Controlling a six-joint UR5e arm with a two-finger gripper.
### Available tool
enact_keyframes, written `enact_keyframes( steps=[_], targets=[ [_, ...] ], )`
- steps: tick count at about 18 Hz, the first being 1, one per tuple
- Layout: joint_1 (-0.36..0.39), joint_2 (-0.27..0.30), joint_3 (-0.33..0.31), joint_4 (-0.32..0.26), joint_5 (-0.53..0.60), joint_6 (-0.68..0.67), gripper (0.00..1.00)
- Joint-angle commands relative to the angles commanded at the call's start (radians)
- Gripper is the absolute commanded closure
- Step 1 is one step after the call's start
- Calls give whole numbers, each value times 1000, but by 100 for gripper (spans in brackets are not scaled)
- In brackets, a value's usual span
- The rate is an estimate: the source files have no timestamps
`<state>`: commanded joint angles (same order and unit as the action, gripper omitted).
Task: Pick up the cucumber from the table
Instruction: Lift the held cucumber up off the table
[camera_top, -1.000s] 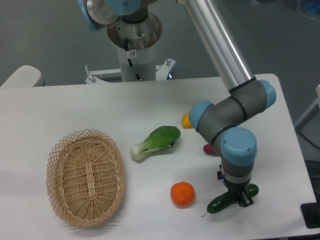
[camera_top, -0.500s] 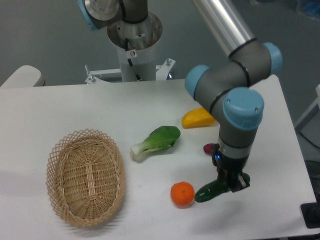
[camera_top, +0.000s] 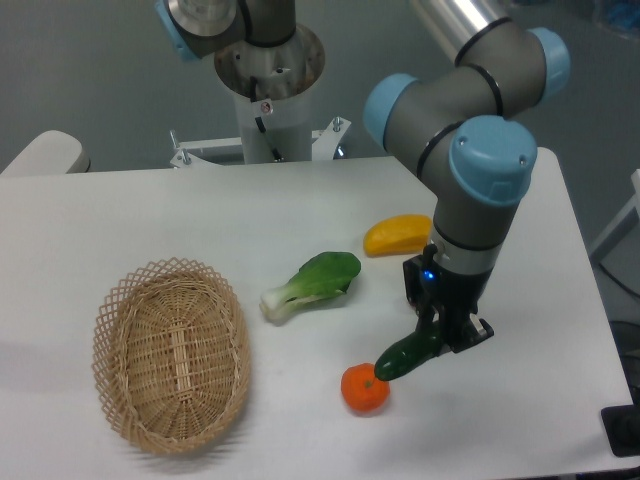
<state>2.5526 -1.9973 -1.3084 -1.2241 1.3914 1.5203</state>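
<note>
The cucumber (camera_top: 402, 357), small, dark green and glossy, hangs tilted above the table (camera_top: 120, 210) with its lower tip over the orange fruit (camera_top: 363, 391). My gripper (camera_top: 440, 338) is shut on the cucumber's upper right end. The arm's grey wrist with a blue cap rises directly above it and hides the part of the table behind.
A woven wicker basket (camera_top: 172, 352) lies at the left front. A leafy bok choy (camera_top: 312, 284) rests mid-table, and a yellow-orange fruit (camera_top: 397, 235) lies behind the gripper. The robot's base (camera_top: 268, 95) stands at the back edge. The table's front edge runs close below the orange fruit.
The gripper has risen and shifted left with the cucumber, lifting it off the table to above the orange fruit. The purple item by the wrist is now hidden.
</note>
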Motion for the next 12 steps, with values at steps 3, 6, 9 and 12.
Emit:
enact_keyframes(
  steps=[3,6,9,12],
  targets=[
    [-5,23,-20,-2,-12,-22,82],
    [-15,28,-26,-5,-11,-23,82],
    [-20,28,-26,-5,-11,-23,82],
    [-22,28,-22,-3,-11,-23,82]
  ],
)
